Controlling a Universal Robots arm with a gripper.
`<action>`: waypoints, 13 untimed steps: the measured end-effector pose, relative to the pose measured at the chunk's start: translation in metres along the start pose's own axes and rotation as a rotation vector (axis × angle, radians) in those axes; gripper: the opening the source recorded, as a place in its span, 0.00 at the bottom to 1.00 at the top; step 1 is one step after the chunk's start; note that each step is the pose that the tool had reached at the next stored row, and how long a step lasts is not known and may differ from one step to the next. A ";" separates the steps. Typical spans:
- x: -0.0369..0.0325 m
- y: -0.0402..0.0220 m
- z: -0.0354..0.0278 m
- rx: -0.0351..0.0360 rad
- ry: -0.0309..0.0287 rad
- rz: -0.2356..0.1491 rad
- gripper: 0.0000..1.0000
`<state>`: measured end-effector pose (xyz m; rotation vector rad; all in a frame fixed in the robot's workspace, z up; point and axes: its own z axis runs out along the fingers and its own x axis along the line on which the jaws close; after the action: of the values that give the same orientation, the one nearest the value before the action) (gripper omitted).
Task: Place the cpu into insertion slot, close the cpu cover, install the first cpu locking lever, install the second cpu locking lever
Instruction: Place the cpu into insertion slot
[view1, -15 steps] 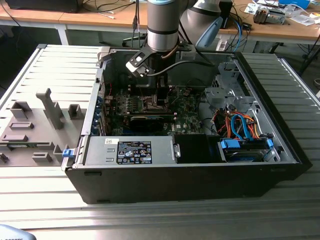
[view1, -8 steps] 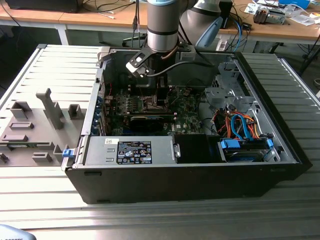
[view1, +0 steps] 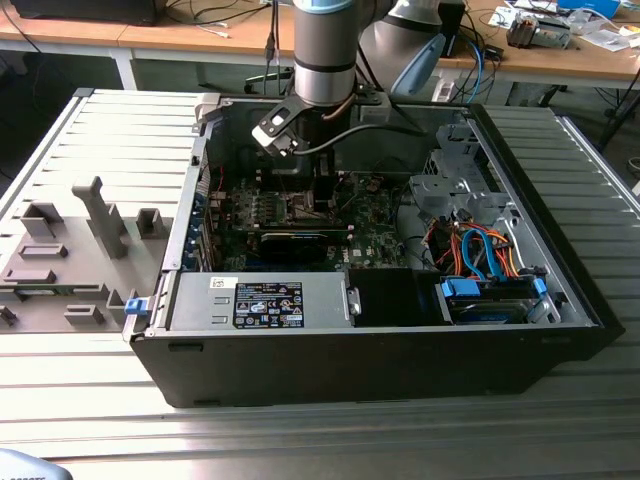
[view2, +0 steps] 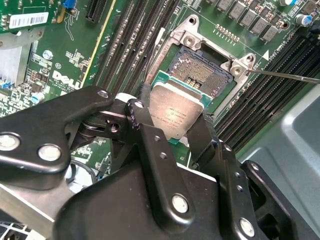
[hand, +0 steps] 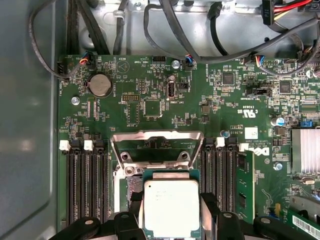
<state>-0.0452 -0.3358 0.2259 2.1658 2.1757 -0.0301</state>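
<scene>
- Inside the open computer case (view1: 350, 370), which lies on a slatted metal table (view1: 300, 440), the arm (view1: 325, 50) reaches down to the green motherboard (view1: 375, 230).
- The claw (view2: 171, 122) is pinching the cpu (view2: 175, 110) by two opposite edges. Black fingers (view2: 147, 135) press in from either side, and the pale metal top faces up.
- The cpu hangs close over the insertion slot (view2: 202, 75), overlapping the side nearest the claw. It is not seated: most of the contact field lies bare beyond it. Whether it touches the slot's rim, cannot tell.
- The cpu cover (hand: 156, 142) stands swung up and open, at the slot's side away from the claw.
- A thin metal lever (view2: 285, 75) juts from one corner of the slot's frame, out over the memory sockets (hand: 85, 185).
- Those long black sockets run along both sides of the slot.
- A coin battery (hand: 100, 85) sits on the board past the cover.
- At the exterior view's left, grey fixture blocks (view1: 100, 215) stand on the table beside the case.
- At the exterior view's right, inside the case, lies a tangle of orange and blue cables (view1: 480, 250).
- Along the near wall sits a grey labelled box (view1: 260, 300).
</scene>
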 end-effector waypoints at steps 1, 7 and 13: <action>0.0004 0.0000 0.0004 0.0000 0.0000 0.000 0.54; 0.0020 -0.0001 0.0023 0.0001 -0.0002 0.000 0.54; 0.0035 -0.0001 0.0043 0.0001 -0.0002 0.000 0.54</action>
<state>-0.0451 -0.3326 0.2214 2.1657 2.1758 -0.0304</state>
